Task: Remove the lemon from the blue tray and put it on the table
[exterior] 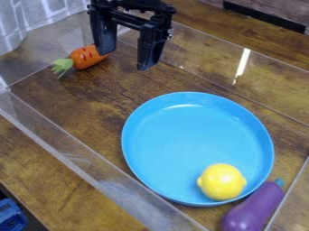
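The small glossy yellow lemon [222, 181] lies inside the blue tray [182, 135], near the tray's front right rim. The round sky-blue tray sits right of centre on the dark wood-grain table [72, 108]. My black gripper [128, 54] hangs at the top of the view, pointing down, well behind and left of the tray. Its two fingers stand apart with nothing between them, so it is open. It is far from the lemon.
An orange carrot [82, 59] with a green top lies on the table just left of the gripper. A purple eggplant [254, 212] rests at the tray's front right edge. Clear acrylic walls [54, 149] border the table.
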